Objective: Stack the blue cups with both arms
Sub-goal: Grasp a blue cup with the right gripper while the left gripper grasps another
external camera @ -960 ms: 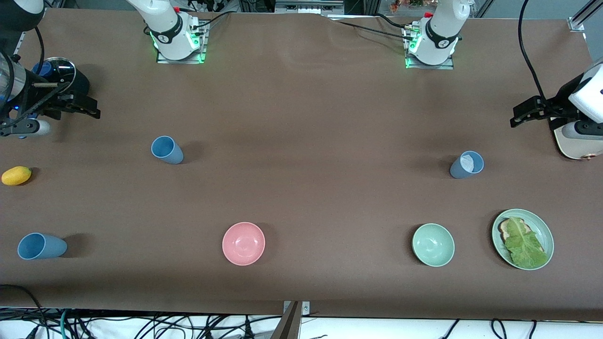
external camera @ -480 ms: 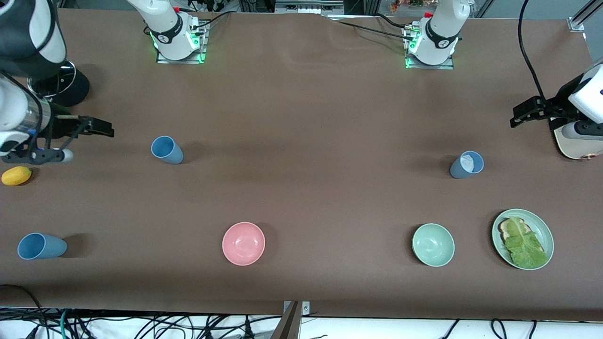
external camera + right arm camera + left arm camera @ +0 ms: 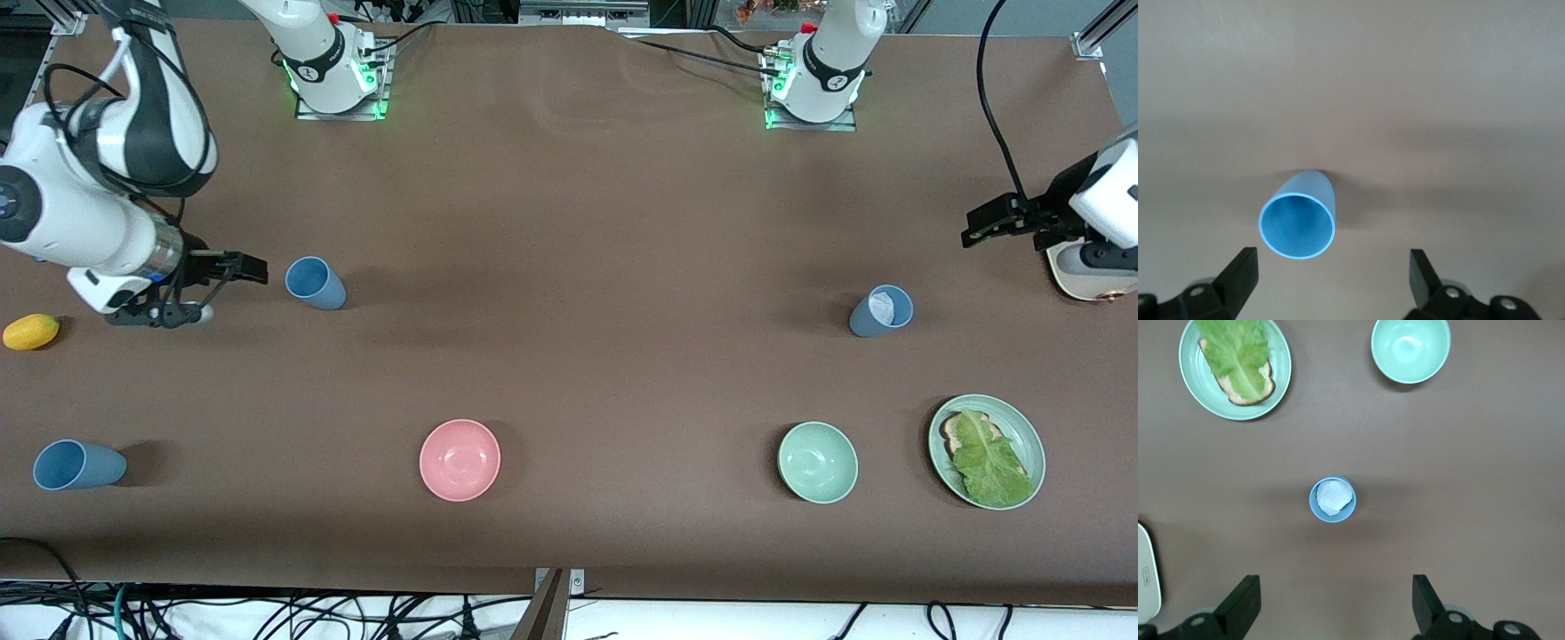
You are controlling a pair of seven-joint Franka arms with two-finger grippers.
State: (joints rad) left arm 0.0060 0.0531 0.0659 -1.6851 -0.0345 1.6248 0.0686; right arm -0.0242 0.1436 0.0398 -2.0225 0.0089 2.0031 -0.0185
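Your right gripper [image 3: 233,277] hangs spread and empty above the table [image 3: 569,222], near the right arm's end, just beside an upright blue cup [image 3: 315,283]. A mango [image 3: 31,331] lies at that end's edge, and a second cup [image 3: 78,465] stands near the corner closest to the camera.

Your left gripper [image 3: 991,220] waits spread and empty above the left arm's end. A third cup [image 3: 880,311], whitish inside, stands nearer the camera. Along the front edge sit a pink bowl [image 3: 460,460], a green bowl [image 3: 817,462] and a plate [image 3: 1031,440] of lettuce.

Brown table [image 3: 587,222] carries three blue cups [image 3: 315,283], bowls [image 3: 460,460], plate [image 3: 1031,436], mango [image 3: 31,332].
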